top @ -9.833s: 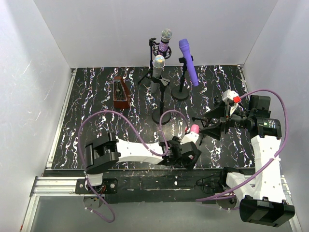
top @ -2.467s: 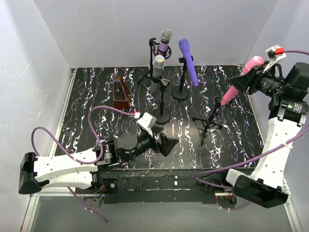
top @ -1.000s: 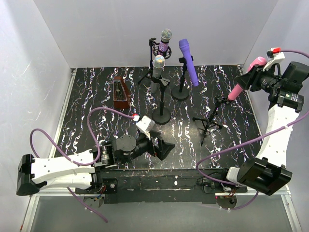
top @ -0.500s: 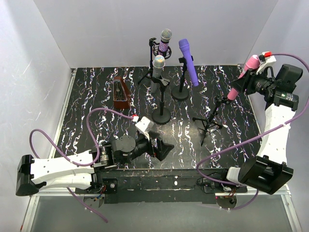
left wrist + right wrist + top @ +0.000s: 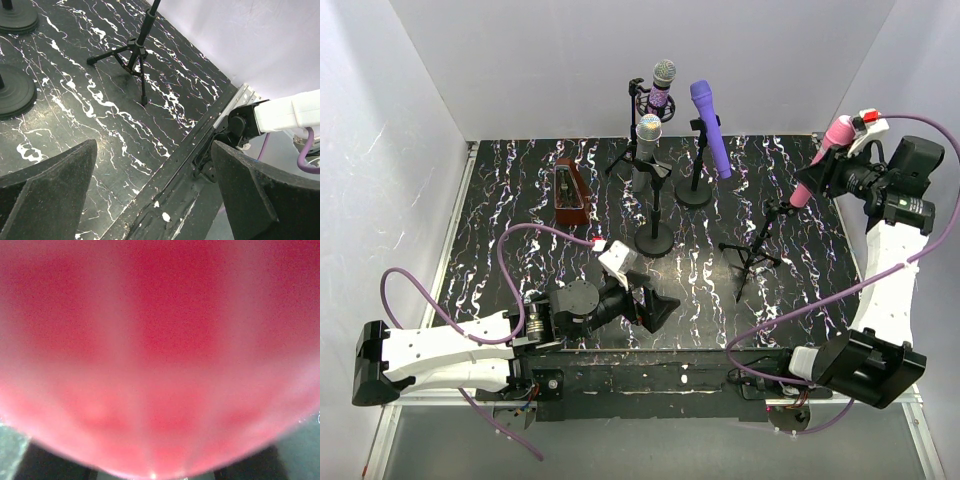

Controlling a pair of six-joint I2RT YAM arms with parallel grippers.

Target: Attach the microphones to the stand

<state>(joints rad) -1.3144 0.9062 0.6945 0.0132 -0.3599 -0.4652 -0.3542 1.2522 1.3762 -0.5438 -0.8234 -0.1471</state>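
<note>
My right gripper [image 5: 828,172] is shut on the pink microphone [image 5: 823,160], holding it tilted high at the right, head up. Its lower end sits at the clip [image 5: 783,208] of the black tripod stand [image 5: 753,250]. In the right wrist view the pink microphone [image 5: 160,355] fills the picture as a blur. The glittery purple microphone [image 5: 662,85], the silver-grey one [image 5: 647,140] and the violet one [image 5: 710,125] sit in stands at the back. My left gripper [image 5: 655,305] hangs open and empty high over the mat's front edge; the tripod stand [image 5: 135,47] lies beyond its fingers [image 5: 50,200].
A dark red wedge-shaped box [image 5: 570,193] stands at the back left of the marbled mat [image 5: 520,200]. Two round stand bases [image 5: 15,90] lie farther back than my left gripper. White walls close in three sides. A metal rail [image 5: 190,165] runs along the front.
My right wrist has moved back and to the right, bringing the pink microphone more upright with its lower end at the tripod's clip. The left arm has risen.
</note>
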